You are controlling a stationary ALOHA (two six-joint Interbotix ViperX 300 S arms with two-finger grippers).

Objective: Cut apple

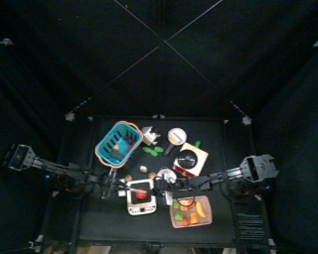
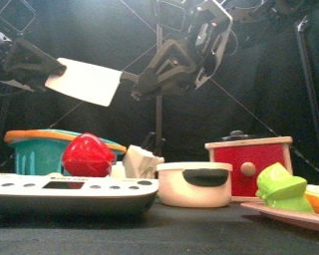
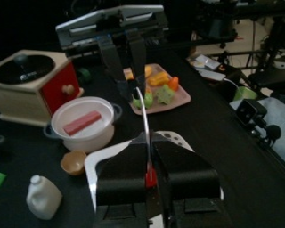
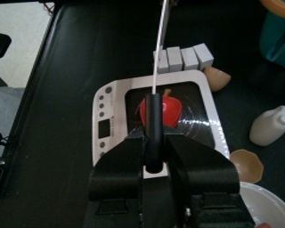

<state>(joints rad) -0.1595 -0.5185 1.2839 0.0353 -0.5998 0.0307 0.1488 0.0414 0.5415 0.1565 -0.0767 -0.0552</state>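
Right wrist view | right gripper (image 4: 155, 134) over apple (image 4: 166, 110) | jaws closed

The apple (image 4: 164, 109) is a small, glossy red toy fruit with a short light brown stem at its top. It lies on its side and in one piece on the white toy cooktop (image 4: 115, 111), near the cooktop's middle, and covers only a small part of it. In the front view the apple (image 2: 87, 156) rises from the left half of the cooktop. From above the apple (image 1: 143, 196) shows as a red spot on the cooktop (image 1: 142, 205), a little in front and to the left of the table's middle.
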